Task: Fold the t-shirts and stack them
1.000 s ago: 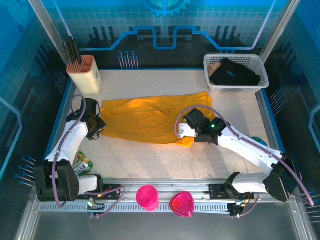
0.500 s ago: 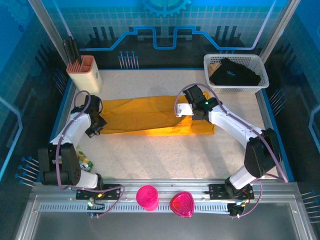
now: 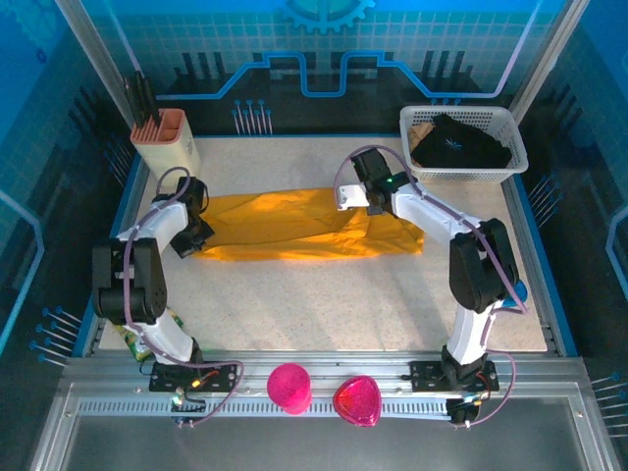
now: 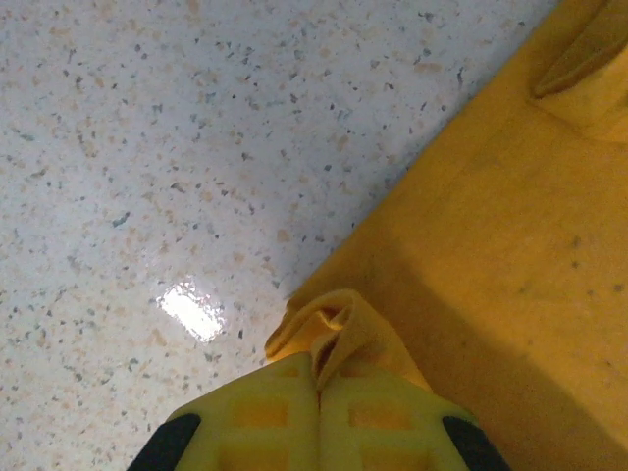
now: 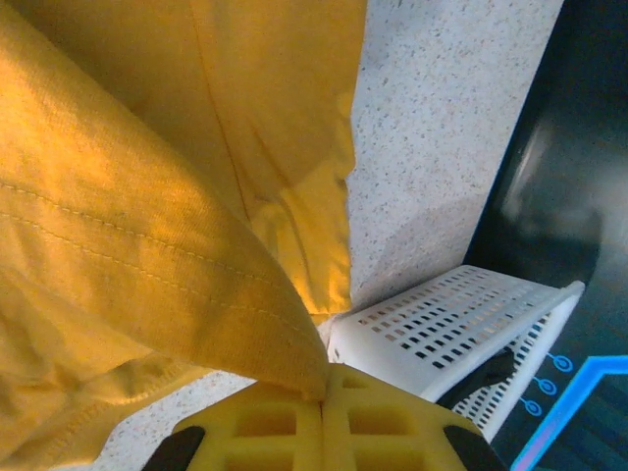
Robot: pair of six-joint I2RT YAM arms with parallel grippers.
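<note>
claw (image 5: 323, 400) pinching t-shirt (image 5: 147, 226), basket (image 5: 451, 324) beside

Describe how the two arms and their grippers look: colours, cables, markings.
The left arm and right arm have white links between bulky black joints, each with a thin purple cable looping along it. A small green light glows near the right wrist. The left gripper and right gripper have yellow fingers moulded with recessed squares, on black mounts.
</note>
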